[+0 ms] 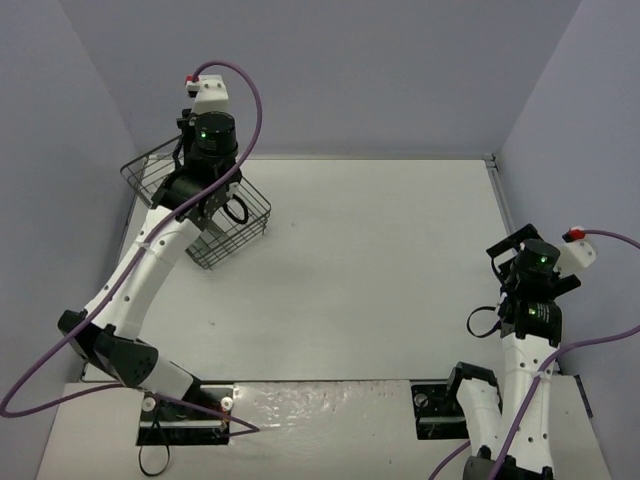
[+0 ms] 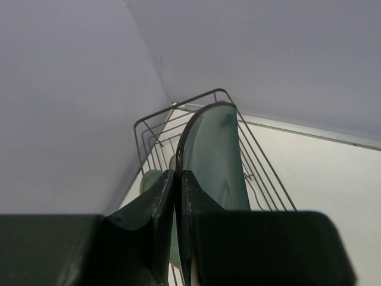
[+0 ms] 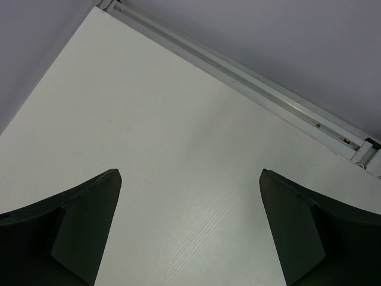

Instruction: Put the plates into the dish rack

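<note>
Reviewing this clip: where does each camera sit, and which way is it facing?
Top external: above and behind the bases, looking down on the table; the left arm reaches the dish rack, and the right arm is folded.
Left wrist: on the left wrist, looking along the left jaws, shut on the teal plate upright above the rack.
Right wrist: on the right wrist, looking down at the table and its edge rail; the right jaws, open, frame the view.
Shared: top external and left wrist both show the rack.

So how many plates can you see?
2: a teal plate upright above the rack, held by the left gripper, and a pale green plate low beside it. Others may be hidden.
</note>
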`<action>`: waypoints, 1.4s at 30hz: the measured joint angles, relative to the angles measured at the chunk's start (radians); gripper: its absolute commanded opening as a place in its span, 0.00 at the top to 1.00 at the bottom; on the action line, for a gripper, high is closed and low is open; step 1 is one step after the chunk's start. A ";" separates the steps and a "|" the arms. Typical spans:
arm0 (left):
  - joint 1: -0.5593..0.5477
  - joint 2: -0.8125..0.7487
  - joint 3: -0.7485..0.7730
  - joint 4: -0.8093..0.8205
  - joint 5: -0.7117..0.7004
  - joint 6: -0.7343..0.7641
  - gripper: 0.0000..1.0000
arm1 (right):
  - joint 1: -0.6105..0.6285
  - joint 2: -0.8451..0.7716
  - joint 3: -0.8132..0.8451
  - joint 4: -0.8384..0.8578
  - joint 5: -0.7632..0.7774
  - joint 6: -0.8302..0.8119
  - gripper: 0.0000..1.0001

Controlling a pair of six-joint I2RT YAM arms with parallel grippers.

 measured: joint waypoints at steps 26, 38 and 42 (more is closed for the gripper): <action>0.059 0.421 -0.076 0.860 -0.308 0.579 1.00 | 0.000 0.040 0.000 0.000 0.011 -0.012 0.00; 0.091 0.436 -0.277 1.213 -0.190 0.742 1.00 | 0.000 0.042 0.000 0.001 0.000 -0.023 0.00; 0.090 0.447 -0.317 1.340 -0.162 0.803 1.00 | 0.000 0.049 0.000 0.006 -0.015 -0.026 0.00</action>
